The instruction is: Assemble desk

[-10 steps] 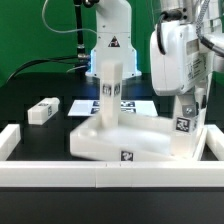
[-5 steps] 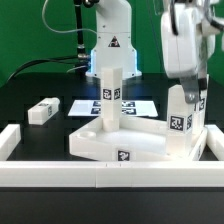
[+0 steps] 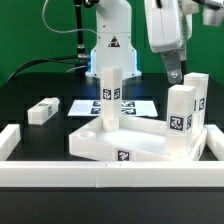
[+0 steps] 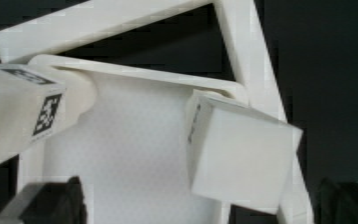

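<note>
The desk's white panel (image 3: 140,142) lies flat behind the front rail, a small tag on its near edge. Three white leg posts stand upright on it: one at the exterior view's left (image 3: 110,92), two at the right corner (image 3: 185,110) with tags on their sides. A fourth leg post (image 3: 43,110) lies loose on the black table at the left. My gripper (image 3: 176,72) hangs open above the right posts, clear of them. In the wrist view the panel (image 4: 140,130) and posts (image 4: 242,150) (image 4: 12,108) lie below, and my dark fingertips (image 4: 48,203) hold nothing.
A long low white rail (image 3: 100,177) with L-shaped ends runs along the front. The marker board (image 3: 135,103) lies behind the panel, in front of the arm's base (image 3: 110,48). Cables trail over the table at the back left.
The gripper has opened, let go of a right leg post and risen above it, shifting slightly toward the exterior view's left. The post stays standing on the panel.
</note>
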Robot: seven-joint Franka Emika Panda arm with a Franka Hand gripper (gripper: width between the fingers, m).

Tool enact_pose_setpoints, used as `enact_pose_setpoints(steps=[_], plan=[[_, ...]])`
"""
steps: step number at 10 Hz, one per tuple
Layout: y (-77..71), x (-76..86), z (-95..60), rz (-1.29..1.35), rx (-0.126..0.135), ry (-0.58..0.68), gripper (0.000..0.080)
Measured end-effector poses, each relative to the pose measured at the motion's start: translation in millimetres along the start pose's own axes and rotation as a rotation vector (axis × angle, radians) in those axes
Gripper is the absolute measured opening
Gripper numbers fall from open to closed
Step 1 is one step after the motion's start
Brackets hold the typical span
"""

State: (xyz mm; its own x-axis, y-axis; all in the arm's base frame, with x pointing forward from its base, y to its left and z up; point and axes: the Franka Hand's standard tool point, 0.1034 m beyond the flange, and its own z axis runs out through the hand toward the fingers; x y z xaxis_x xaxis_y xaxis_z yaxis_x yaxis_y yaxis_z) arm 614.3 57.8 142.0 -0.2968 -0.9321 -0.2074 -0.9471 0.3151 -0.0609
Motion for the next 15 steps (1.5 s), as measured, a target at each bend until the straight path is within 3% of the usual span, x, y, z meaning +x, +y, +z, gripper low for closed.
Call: enact_pose_setpoints(steps=[4, 5, 7, 9, 15], plan=[[0.6, 1.3, 1.3, -0.008, -0.001, 0.002, 0.0649], [5.8, 15.4, -1.7, -0.099, 0.017, 0.001, 0.0649], [29.1, 62.0, -17.3, -0.194, 0.015, -0.003, 0.0649], [35.0, 100.9, -36.2, -0.439, 0.029, -0.007, 0.0649], [36.3, 104.7, -34.6, -0.901, 0.027, 0.001, 0.0649]])
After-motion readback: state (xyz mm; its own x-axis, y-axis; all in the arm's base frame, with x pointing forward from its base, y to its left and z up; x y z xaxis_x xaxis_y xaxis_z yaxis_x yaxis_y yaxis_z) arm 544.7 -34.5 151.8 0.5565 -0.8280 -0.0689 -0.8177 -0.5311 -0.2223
